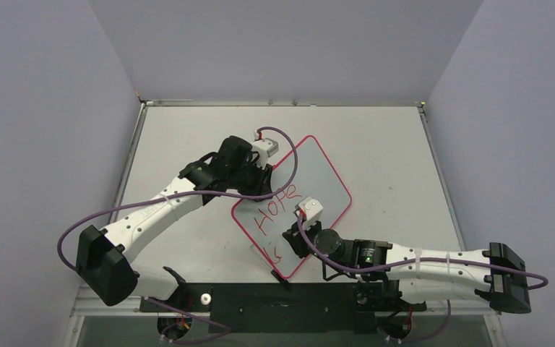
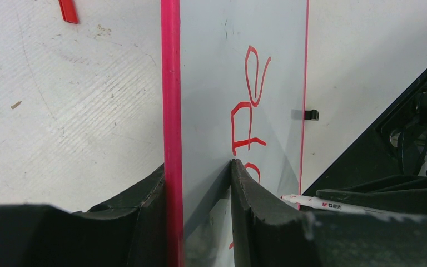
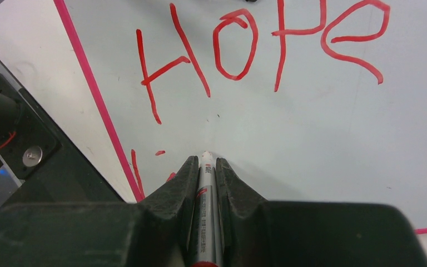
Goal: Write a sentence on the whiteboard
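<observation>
The whiteboard [image 1: 325,181] lies slanted mid-table, white with a thin pink rim. The sentence [image 1: 276,204] reads "HOPE" in red, with a few short red strokes [image 3: 135,167] on a lower line by the rim. My left gripper [image 1: 263,176] is at the board's upper-left long edge. In the left wrist view [image 2: 199,164] one finger sits outside the rim and the other on the white face [image 2: 211,83], closed on that strip. My right gripper [image 3: 205,158] is shut on a grey marker [image 3: 207,200], whose tip is just under "HOPE" [image 3: 233,50].
A small red piece [image 2: 68,11] lies on the grey-white table [image 1: 390,144] beside the board. A black clip [image 2: 310,114] sits at the board's near rim. The black base plate [image 1: 282,303] runs along the near edge, and walls close in three sides.
</observation>
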Motion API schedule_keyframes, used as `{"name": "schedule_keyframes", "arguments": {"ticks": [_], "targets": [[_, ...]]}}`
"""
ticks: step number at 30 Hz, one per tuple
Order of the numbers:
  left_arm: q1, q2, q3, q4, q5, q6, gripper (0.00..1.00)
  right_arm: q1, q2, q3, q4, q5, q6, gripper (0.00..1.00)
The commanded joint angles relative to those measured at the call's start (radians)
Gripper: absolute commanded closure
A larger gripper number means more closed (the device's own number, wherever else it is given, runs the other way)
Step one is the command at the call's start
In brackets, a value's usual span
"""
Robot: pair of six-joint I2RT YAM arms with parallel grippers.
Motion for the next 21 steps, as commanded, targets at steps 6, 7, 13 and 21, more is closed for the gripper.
{"name": "schedule_keyframes", "arguments": {"ticks": [6, 7, 13, 21], "targets": [[-0.007, 0.046, -0.032, -0.094, -0.223, 0.152, 1.00, -0.009, 0.035, -0.017, 0.062, -0.019, 0.009, 1.00], [-0.007, 0.047, -0.032, -0.094, -0.223, 0.153, 1.00, -0.010, 0.039, -0.015, 0.067, -0.021, 0.008, 1.00], [-0.007, 0.048, -0.032, -0.096, -0.222, 0.152, 1.00, -0.009, 0.071, -0.013, 0.095, -0.044, 0.010, 1.00], [-0.007, 0.050, -0.032, -0.095, -0.224, 0.151, 1.00, -0.008, 0.073, -0.034, 0.107, -0.071, 0.028, 1.00]]}}
